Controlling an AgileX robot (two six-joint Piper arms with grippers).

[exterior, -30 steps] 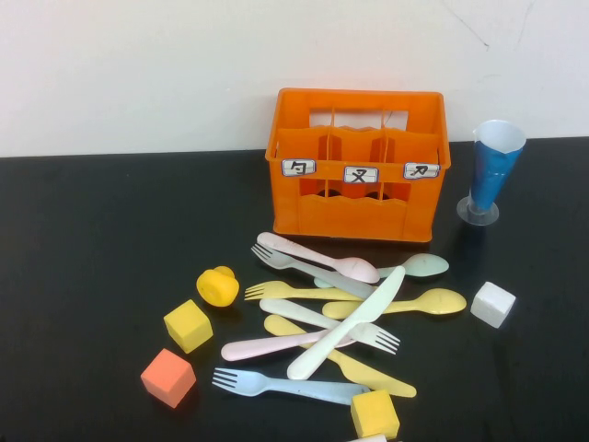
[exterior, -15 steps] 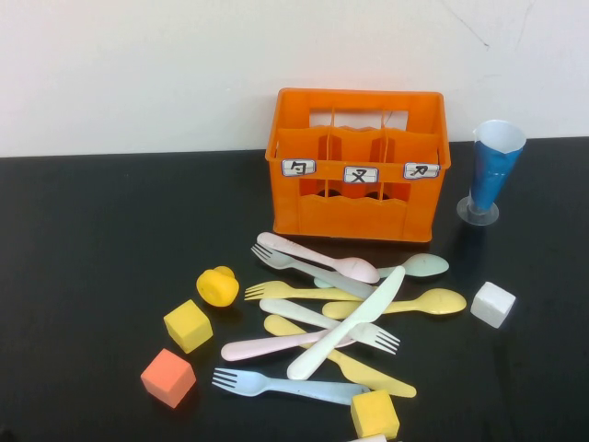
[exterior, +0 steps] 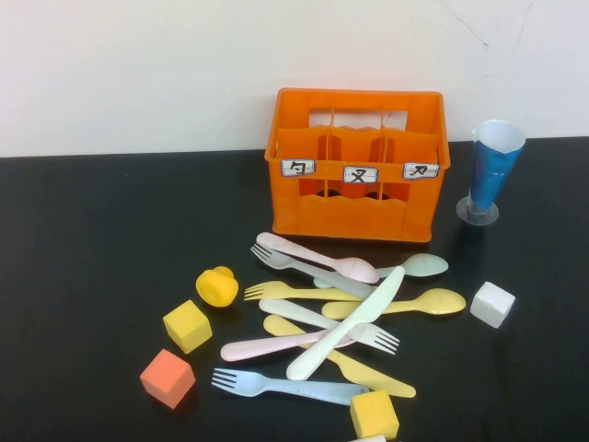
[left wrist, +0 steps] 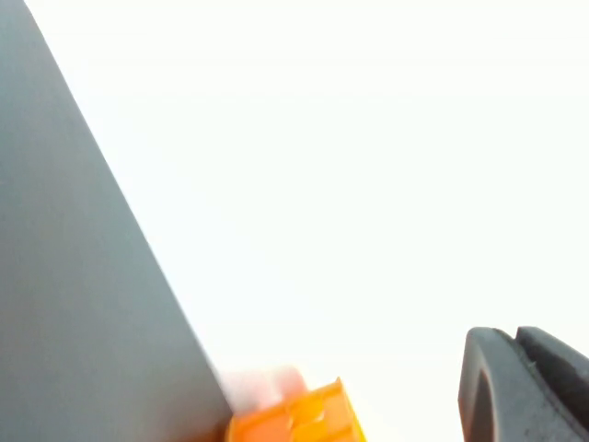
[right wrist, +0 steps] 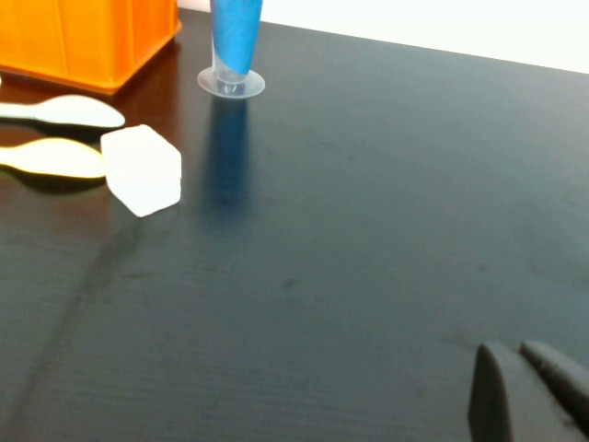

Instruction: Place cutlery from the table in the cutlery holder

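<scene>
Only the two dark fingertips each of the left gripper [left wrist: 525, 387] and right gripper [right wrist: 529, 391] show.

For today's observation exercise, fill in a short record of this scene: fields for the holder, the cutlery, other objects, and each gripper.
holder: orange cutlery holder at the table's back, three white labels
cutlery: pastel cutlery piled on the table in front of it
other objects: blue cup, yellow duck, white cube
left gripper: only in its wrist view, off the table
right gripper: only in its wrist view, above bare table

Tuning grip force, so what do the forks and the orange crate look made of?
Forks such as the light blue fork: likely thin moulded plastic, matte pastel. Orange crate: rigid, slightly glossy plastic with cut-out walls. The left hand and right hand are off the high view.
</scene>
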